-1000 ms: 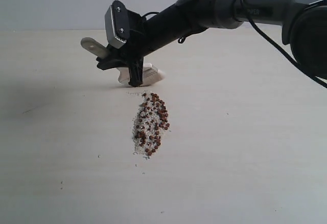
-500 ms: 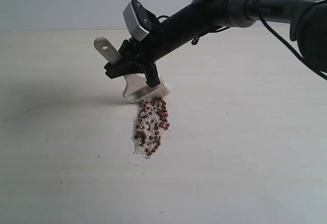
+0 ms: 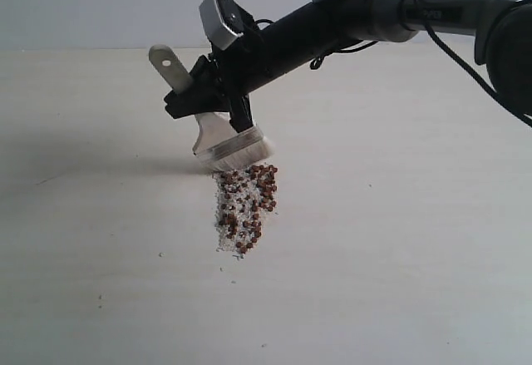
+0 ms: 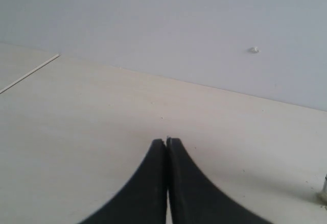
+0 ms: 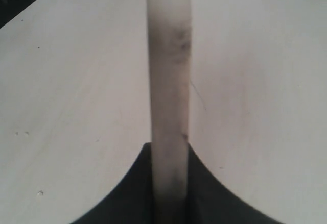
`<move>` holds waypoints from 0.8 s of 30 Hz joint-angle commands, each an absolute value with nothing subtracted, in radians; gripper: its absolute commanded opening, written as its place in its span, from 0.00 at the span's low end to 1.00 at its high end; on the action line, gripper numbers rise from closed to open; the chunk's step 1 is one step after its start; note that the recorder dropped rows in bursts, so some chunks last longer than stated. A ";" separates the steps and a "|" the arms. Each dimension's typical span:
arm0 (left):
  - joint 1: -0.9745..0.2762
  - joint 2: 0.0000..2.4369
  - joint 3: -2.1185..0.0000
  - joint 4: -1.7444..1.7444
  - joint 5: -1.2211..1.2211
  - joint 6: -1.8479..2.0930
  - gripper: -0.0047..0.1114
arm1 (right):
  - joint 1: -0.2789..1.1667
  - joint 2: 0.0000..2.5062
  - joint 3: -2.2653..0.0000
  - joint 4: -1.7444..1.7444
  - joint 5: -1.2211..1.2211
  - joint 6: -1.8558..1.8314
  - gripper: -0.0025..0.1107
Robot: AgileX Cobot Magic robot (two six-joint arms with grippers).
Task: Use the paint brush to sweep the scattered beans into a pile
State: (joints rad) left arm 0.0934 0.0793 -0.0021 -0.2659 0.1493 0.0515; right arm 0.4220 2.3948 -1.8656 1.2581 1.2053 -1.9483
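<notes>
The paint brush (image 3: 226, 145) stands at the far end of the pile (image 3: 246, 203).
The right gripper (image 3: 218, 103) pinches the tilted wooden handle, and the pale bristles touch the table (image 3: 399, 240) right at the pile's far end (an oblong heap of the beans (image 3: 264, 184) mixed with white grains). The left gripper (image 4: 166, 147) has its fingers pressed together on nothing; it seems well away from the pile.

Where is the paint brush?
The paint brush is left of centre in the exterior view, in the right end effector, bristles at the far end of the pile.
</notes>
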 commanded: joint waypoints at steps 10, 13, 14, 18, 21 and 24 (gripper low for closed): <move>0.095 0.076 0.000 -0.273 0.145 0.054 0.04 | 0.419 2.435 -1.871 1.412 0.992 -2.107 0.02; 0.095 0.076 0.000 -0.273 0.145 0.054 0.04 | 0.419 2.445 -1.871 1.387 1.082 -1.888 0.02; 0.095 0.076 0.000 -0.273 0.145 0.054 0.04 | 0.419 2.440 -1.871 1.377 1.122 -1.851 0.02; 0.095 0.076 0.000 -0.273 0.145 0.054 0.04 | 0.419 2.407 -1.871 1.313 1.177 -1.724 0.02; 0.095 0.076 0.000 -0.273 0.145 0.054 0.04 | 0.419 2.390 -1.871 1.273 1.178 -1.701 0.02; 0.095 0.076 0.000 -0.273 0.145 0.054 0.04 | 0.419 2.381 -1.871 1.306 1.178 -1.744 0.02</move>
